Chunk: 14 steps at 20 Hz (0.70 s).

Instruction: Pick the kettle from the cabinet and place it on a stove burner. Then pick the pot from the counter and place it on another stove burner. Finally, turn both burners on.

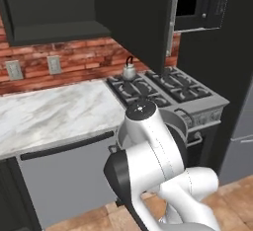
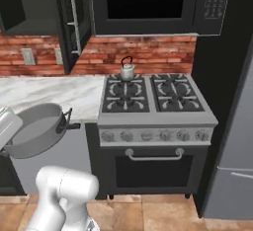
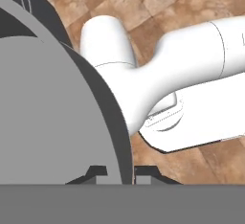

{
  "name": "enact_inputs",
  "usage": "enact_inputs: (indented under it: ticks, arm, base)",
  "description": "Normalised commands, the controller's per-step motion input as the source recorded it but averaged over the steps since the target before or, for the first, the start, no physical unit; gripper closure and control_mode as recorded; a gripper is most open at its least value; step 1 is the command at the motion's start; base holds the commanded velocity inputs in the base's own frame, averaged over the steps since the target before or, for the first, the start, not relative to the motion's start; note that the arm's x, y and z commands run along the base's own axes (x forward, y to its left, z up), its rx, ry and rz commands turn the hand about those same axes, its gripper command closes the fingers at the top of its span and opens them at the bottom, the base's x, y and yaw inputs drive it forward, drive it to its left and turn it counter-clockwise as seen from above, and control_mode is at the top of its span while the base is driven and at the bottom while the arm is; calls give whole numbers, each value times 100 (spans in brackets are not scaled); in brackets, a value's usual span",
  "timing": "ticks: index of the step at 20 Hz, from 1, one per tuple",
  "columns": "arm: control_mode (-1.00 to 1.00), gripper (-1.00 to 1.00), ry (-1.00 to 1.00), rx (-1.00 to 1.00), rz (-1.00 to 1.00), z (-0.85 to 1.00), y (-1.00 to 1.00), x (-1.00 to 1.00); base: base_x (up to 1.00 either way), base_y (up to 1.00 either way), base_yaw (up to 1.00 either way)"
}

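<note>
Off the counter edge, wide grey pot (image 2: pixel 34 129) seemingly hangs tilted.

grey pot (image 2: pixel 34 129), silvery kettle (image 2: pixel 127 70), red brick wall (image 2: pixel 143 52), veined marble counter (image 2: pixel 54 94)

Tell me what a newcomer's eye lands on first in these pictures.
The wide grey pot catches the eye first: it hangs tilted in the air off the front edge of the marble counter, left of the stove, with the gripper shut on its rim. Next comes the small silvery kettle, upright on the rear left burner against the brick wall.
</note>
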Motion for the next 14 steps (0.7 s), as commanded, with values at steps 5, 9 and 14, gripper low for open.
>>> enact_inputs:
  ticks: [5,9,14]
  arm:
    - [100,100,0,0,0,0,0,0]
    - [100,100,0,0,0,0,0,0]
    - [100,100,0,0,0,0,0,0]
  base:
    - [-11,-58,10]
    - [-2,-60,12]
    - [0,-60,15]
